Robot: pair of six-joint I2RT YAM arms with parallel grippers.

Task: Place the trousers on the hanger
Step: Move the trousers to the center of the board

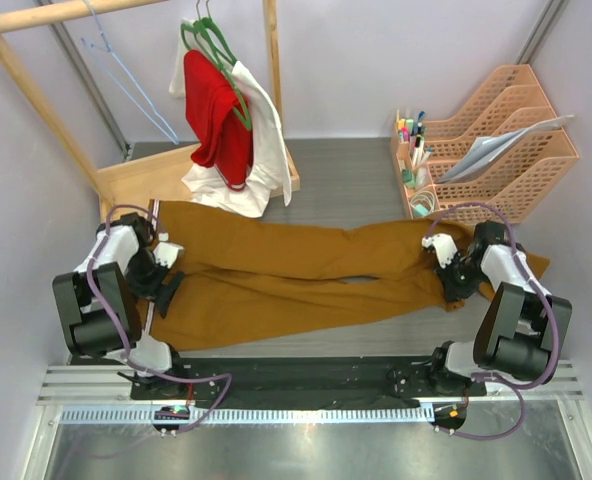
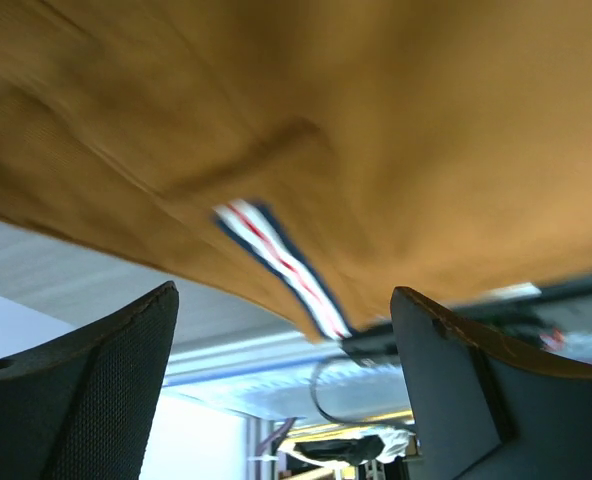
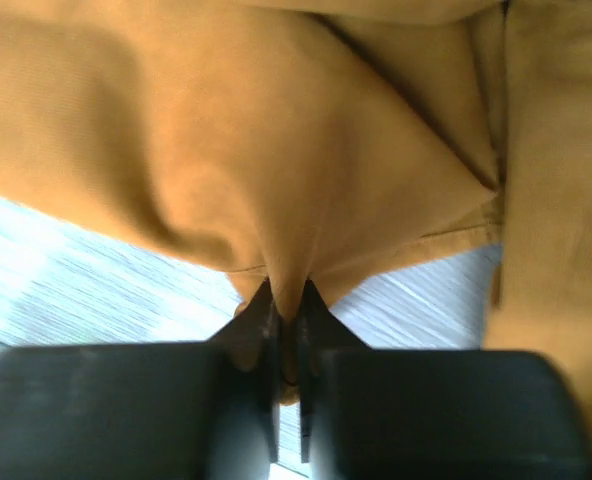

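Observation:
The mustard trousers (image 1: 306,270) lie flat across the table, waist at the left and leg ends at the right. My left gripper (image 1: 166,283) is at the waist end. In the left wrist view it (image 2: 286,385) is open, with the trousers (image 2: 376,130) and their striped waistband tab (image 2: 281,265) just beyond the fingertips and nothing between the fingers. My right gripper (image 1: 446,270) is at the leg end. In the right wrist view it (image 3: 288,312) is shut on a pinched fold of the trousers (image 3: 276,170). The light-blue wire hanger (image 1: 126,85) hangs from the wooden rail at the far left.
A wooden rack (image 1: 276,60) stands at the back with green hangers (image 1: 216,45) bearing a red garment (image 1: 216,110) and a white garment (image 1: 266,140). Peach file trays (image 1: 516,150) and a pen holder (image 1: 413,150) stand at the back right.

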